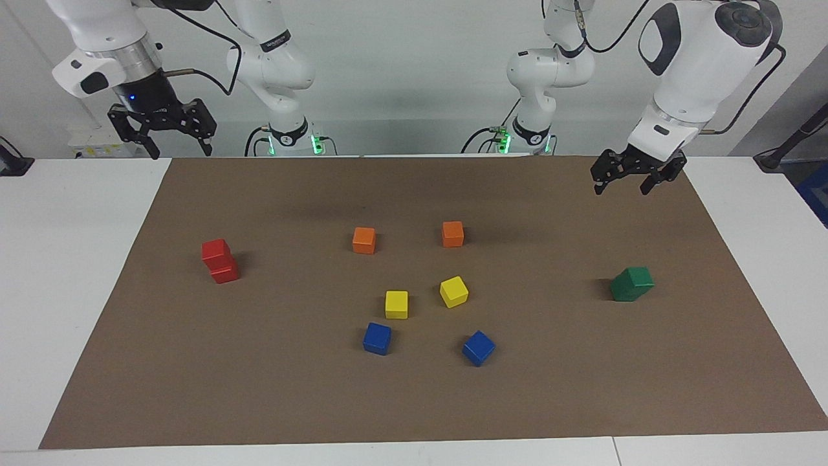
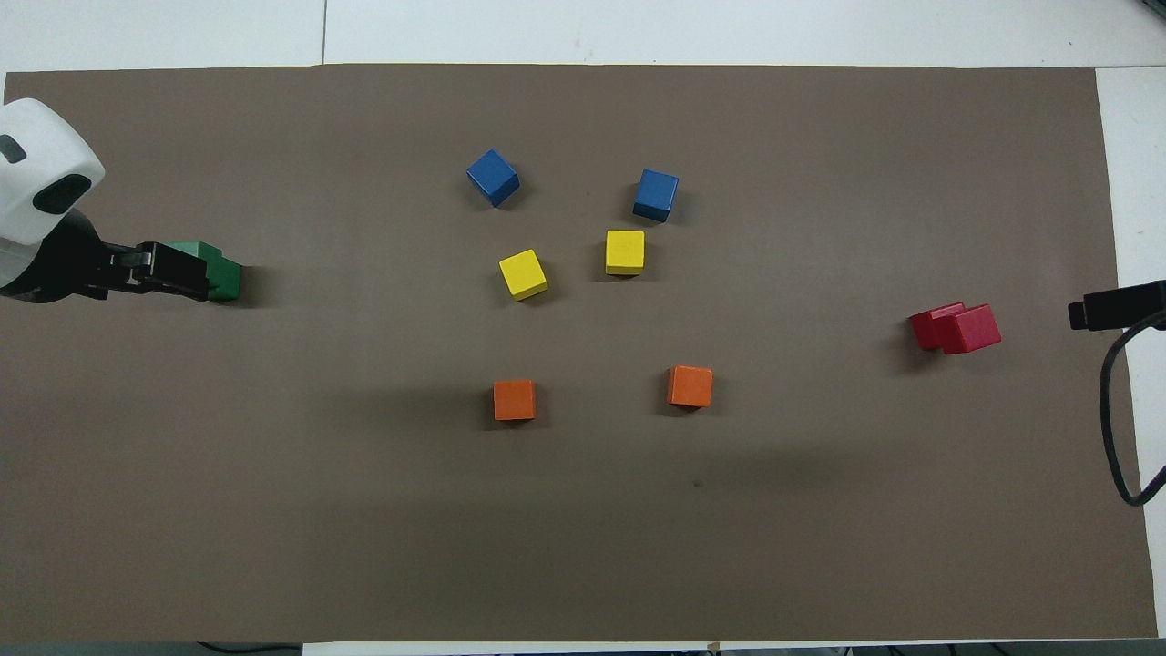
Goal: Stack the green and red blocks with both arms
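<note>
Red blocks (image 1: 220, 261) stacked, upper skewed; green blocks (image 1: 632, 283) likewise; both tools released, raised.

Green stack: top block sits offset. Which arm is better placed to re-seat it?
Left. The left gripper hangs open over the left arm's end of the table, where the green stack stands. The right gripper is up at the red stack's end.
</note>
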